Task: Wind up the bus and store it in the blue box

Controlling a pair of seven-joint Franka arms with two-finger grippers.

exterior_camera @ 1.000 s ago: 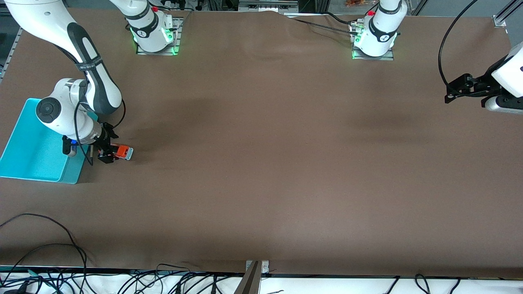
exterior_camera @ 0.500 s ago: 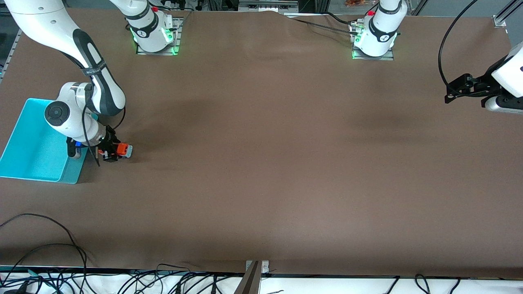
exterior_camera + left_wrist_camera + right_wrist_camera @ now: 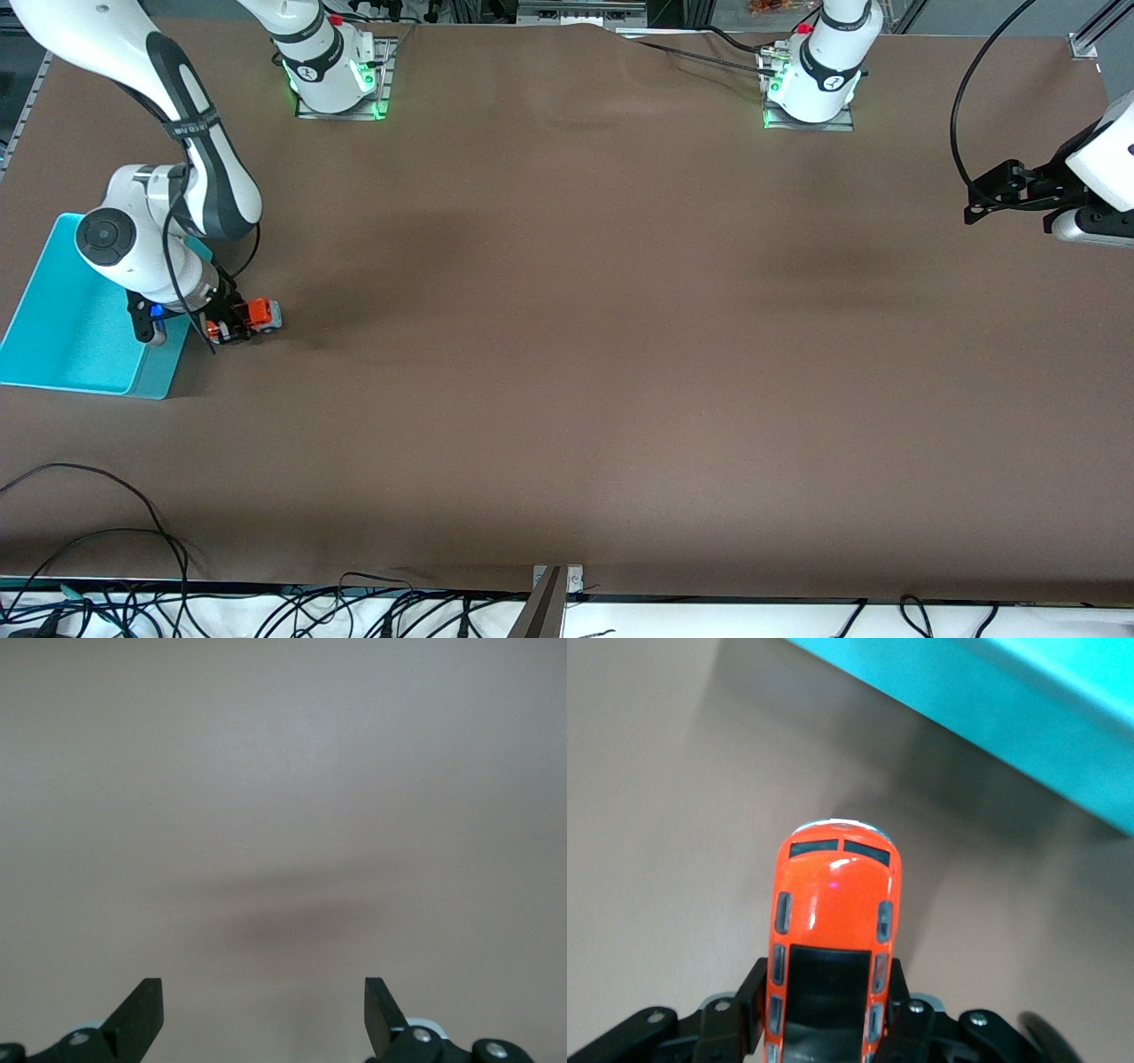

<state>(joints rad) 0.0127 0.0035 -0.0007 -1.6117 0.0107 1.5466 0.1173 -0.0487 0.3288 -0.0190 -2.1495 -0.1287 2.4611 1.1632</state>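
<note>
Right gripper clamped on bus, fingers pressed to both flanks near its rear; I read it as low over table, just beside box on the side toward left arm. Since a second ago, bus has swung: nose was near 3 o'clock, now nearer 2 o'clock, and it has shifted slightly toward bases. Left gripper wide open, holding nothing, waiting over left arm's end; unchanged.
</note>
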